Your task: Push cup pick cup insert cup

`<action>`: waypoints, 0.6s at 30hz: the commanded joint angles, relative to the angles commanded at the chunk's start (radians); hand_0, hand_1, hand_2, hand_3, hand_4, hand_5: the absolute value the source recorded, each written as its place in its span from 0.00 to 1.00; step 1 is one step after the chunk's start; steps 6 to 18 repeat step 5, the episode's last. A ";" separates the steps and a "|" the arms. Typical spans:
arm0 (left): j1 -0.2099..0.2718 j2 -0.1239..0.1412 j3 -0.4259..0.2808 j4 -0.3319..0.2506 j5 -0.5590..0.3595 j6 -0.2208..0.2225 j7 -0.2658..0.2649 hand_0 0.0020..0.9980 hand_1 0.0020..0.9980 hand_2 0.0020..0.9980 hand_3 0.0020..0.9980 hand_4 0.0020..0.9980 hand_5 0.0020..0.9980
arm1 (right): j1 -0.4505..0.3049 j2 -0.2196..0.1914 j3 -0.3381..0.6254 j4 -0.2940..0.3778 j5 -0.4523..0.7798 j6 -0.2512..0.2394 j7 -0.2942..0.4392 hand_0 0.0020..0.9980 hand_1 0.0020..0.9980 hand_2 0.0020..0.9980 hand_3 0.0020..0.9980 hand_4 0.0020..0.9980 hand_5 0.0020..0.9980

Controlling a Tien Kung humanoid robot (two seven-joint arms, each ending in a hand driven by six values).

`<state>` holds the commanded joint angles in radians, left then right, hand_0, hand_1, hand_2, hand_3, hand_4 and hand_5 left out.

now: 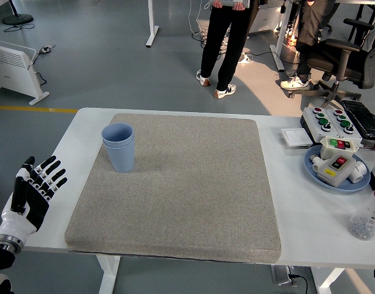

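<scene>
Standing upright near the far left corner of the grey mat (175, 184), the blue cup (119, 147) shows a second rim just under its lip — it looks like one cup already nested in another. My guess is light, stiff, smooth plastic that tips or skids easily, so a hold around the mid-wall with fingers opposing the thumb seems safest. Well apart from it, the left hand (29, 195) hovers off the table's left edge, fingers spread and empty.
</scene>
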<state>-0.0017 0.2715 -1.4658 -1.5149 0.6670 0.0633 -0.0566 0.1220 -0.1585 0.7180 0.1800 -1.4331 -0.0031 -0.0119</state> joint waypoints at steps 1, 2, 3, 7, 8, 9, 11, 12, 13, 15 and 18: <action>0.001 0.000 0.000 0.000 0.000 0.000 0.000 0.86 0.88 0.90 0.82 0.64 1.00 | 0.003 0.001 0.022 0.000 -0.034 0.009 -0.006 0.52 0.54 0.75 0.64 0.17 0.62; 0.002 0.000 0.000 0.001 0.000 0.000 0.000 0.86 0.88 0.90 0.82 0.65 1.00 | 0.009 0.003 0.055 0.000 -0.079 0.021 -0.016 0.52 0.50 0.77 0.63 0.15 0.60; 0.003 0.001 0.000 0.001 0.000 0.000 0.000 0.86 0.88 0.90 0.82 0.65 1.00 | 0.010 0.003 0.066 0.000 -0.104 0.024 -0.019 0.52 0.50 0.77 0.63 0.15 0.60; 0.007 0.001 -0.002 0.002 0.002 0.000 0.000 0.86 0.88 0.90 0.82 0.65 1.00 | 0.019 0.005 0.097 0.000 -0.164 0.038 -0.030 0.52 0.50 0.77 0.63 0.15 0.60; 0.007 0.001 -0.002 0.002 0.002 0.000 0.000 0.86 0.88 0.90 0.82 0.65 1.00 | 0.019 0.005 0.097 0.000 -0.164 0.038 -0.030 0.52 0.50 0.77 0.63 0.15 0.60; 0.007 0.001 -0.002 0.002 0.002 0.000 0.000 0.86 0.88 0.90 0.82 0.65 1.00 | 0.019 0.005 0.097 0.000 -0.164 0.038 -0.030 0.52 0.50 0.77 0.63 0.15 0.60; 0.007 0.001 -0.002 0.002 0.002 0.000 0.000 0.86 0.88 0.90 0.82 0.65 1.00 | 0.019 0.005 0.097 0.000 -0.164 0.038 -0.030 0.52 0.50 0.77 0.63 0.15 0.60; 0.007 0.001 -0.002 0.002 0.002 0.000 0.000 0.86 0.88 0.90 0.82 0.65 1.00 | 0.019 0.005 0.097 0.000 -0.164 0.038 -0.030 0.52 0.50 0.77 0.63 0.15 0.60; 0.007 0.001 -0.002 0.002 0.002 0.000 0.000 0.86 0.88 0.90 0.82 0.65 1.00 | 0.019 0.005 0.097 0.000 -0.164 0.038 -0.030 0.52 0.50 0.77 0.63 0.15 0.60; 0.007 0.001 -0.002 0.002 0.002 0.000 0.000 0.86 0.88 0.90 0.82 0.65 1.00 | 0.019 0.005 0.097 0.000 -0.164 0.038 -0.030 0.52 0.50 0.77 0.63 0.15 0.60; 0.007 0.001 -0.002 0.002 0.002 0.000 0.000 0.86 0.88 0.90 0.82 0.65 1.00 | 0.019 0.005 0.097 0.000 -0.164 0.038 -0.030 0.52 0.50 0.77 0.63 0.15 0.60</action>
